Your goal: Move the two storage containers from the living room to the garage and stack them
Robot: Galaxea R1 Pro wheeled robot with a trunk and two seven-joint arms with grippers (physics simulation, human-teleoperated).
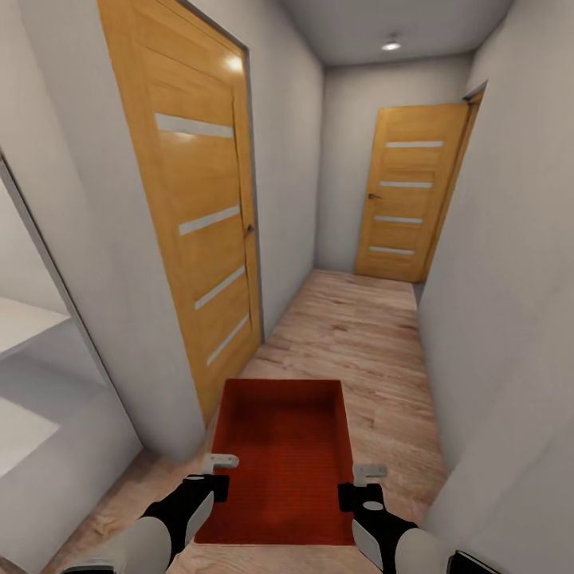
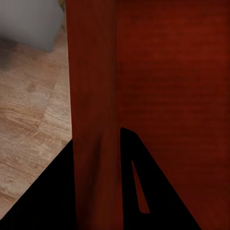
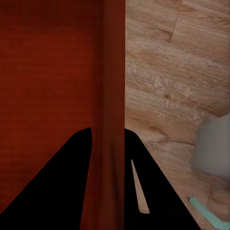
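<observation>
An orange-red open-top storage container [image 1: 281, 456] hangs level in front of me over light wood plank flooring in a narrow hallway. My left gripper [image 1: 217, 470] is shut on its left wall [image 2: 96, 120], with one finger on each side of the wall. On the opposite side my right gripper [image 1: 365, 481] is shut on the right wall [image 3: 114, 96] the same way. The container's inside looks empty. The second container is out of view.
A wooden door [image 1: 199, 215] with pale strips stands close on the left. Another like it [image 1: 408, 195] stands open at the hallway's far end. Grey walls press in on both sides. White shelving [image 1: 32, 359] sits at the near left.
</observation>
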